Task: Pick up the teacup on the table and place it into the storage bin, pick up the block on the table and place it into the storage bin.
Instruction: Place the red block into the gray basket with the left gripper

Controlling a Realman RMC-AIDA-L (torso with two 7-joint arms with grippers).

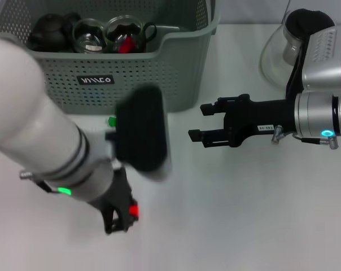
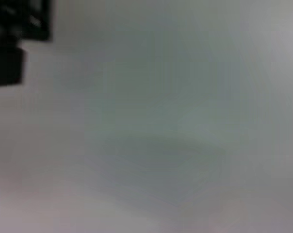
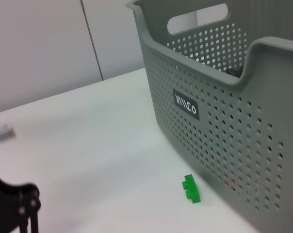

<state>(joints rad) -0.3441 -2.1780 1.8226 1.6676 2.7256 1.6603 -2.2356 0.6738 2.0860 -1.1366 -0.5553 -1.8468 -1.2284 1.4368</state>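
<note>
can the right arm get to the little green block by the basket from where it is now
Probably yes: the small green plastic block lies on the white table beside the grey-green perforated storage bin, and the open right claw points that way, with the left arm high above it.

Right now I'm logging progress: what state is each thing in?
Grey-green perforated plastic storage bin: upright, holding glass teacups and a dark teapot.
Small green block: on the table beside the bin's front wall, not picked up.
Right pincer: open, empty, above the table.
Left pincer: high over the table.

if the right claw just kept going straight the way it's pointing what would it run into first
Probably the left arm's dark wrist housing, straight ahead of the open right claw in the head view. Relative height is unclear, so it might pass under it instead.
</note>
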